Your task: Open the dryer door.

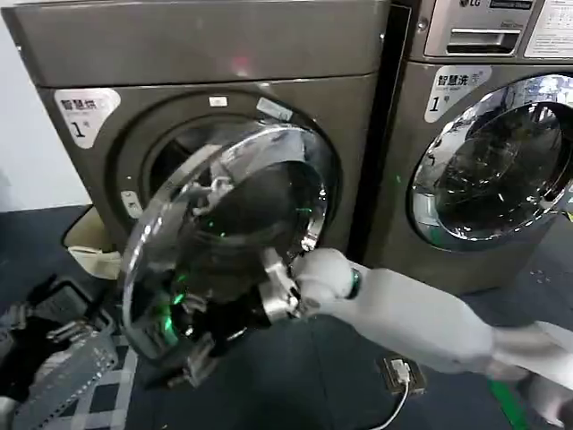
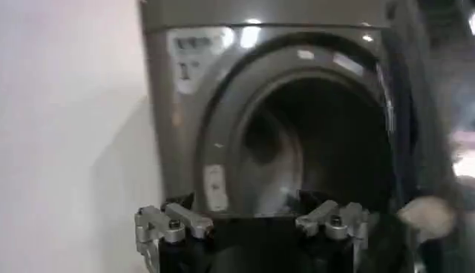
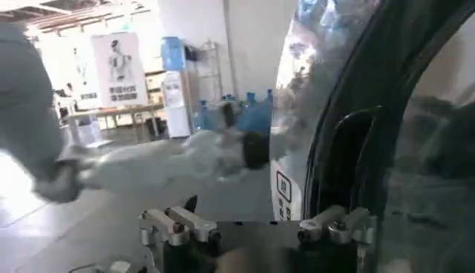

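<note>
Chrome-ringed dryer door [image 1: 224,233] swung ajar; right claw [image 1: 201,345] at lower rim, grip unclear.

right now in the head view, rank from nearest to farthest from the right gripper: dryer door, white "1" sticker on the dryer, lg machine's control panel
1. Dryer door: touching the right gripper, swung open.
2. White "1" sticker: dryer's upper left front.
3. LG control panel: top right, on the neighbouring machine.

Right arm extended forward-left, right gripper [image 1: 201,345] low; left gripper [image 2: 252,226] open.
</note>
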